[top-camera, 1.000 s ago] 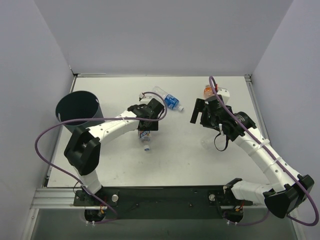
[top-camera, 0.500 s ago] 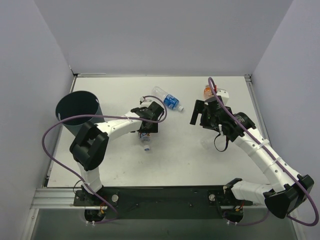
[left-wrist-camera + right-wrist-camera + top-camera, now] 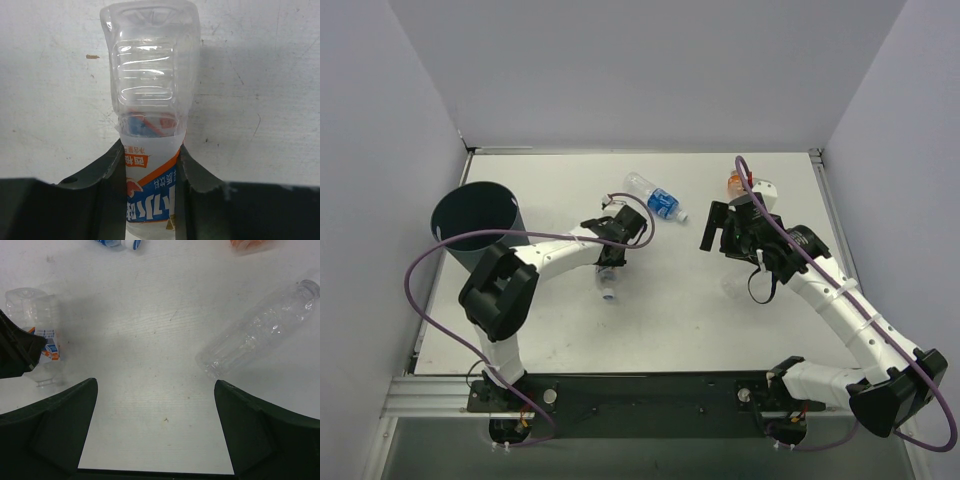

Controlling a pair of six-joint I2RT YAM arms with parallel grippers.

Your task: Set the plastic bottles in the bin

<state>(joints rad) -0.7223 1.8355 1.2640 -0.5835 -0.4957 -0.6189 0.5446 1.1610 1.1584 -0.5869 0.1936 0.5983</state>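
My left gripper [image 3: 150, 175] is shut on the white-and-blue-labelled plastic bottle [image 3: 150, 95], both fingers [image 3: 107, 172] pressed against its label. The bottle lies on the table with its clear base pointing away. From above, this gripper [image 3: 611, 260] and bottle [image 3: 608, 284] are right of the dark round bin [image 3: 448, 195]. A blue-labelled bottle [image 3: 656, 198] lies farther back. My right gripper [image 3: 155, 410] stands open over bare table with nothing between its fingers. An unlabelled clear bottle [image 3: 260, 335] lies to its right, and an orange-filled bottle [image 3: 735, 182] is by that wrist.
The white table [image 3: 660, 320] is walled by grey panels at the back and both sides. Purple cables loop from both arms. The bin stands against the left wall, near the left arm's elbow [image 3: 498, 290].
My left gripper has closed on the white-and-blue-labelled bottle, and the left arm has shifted slightly. The right arm has stayed almost still.
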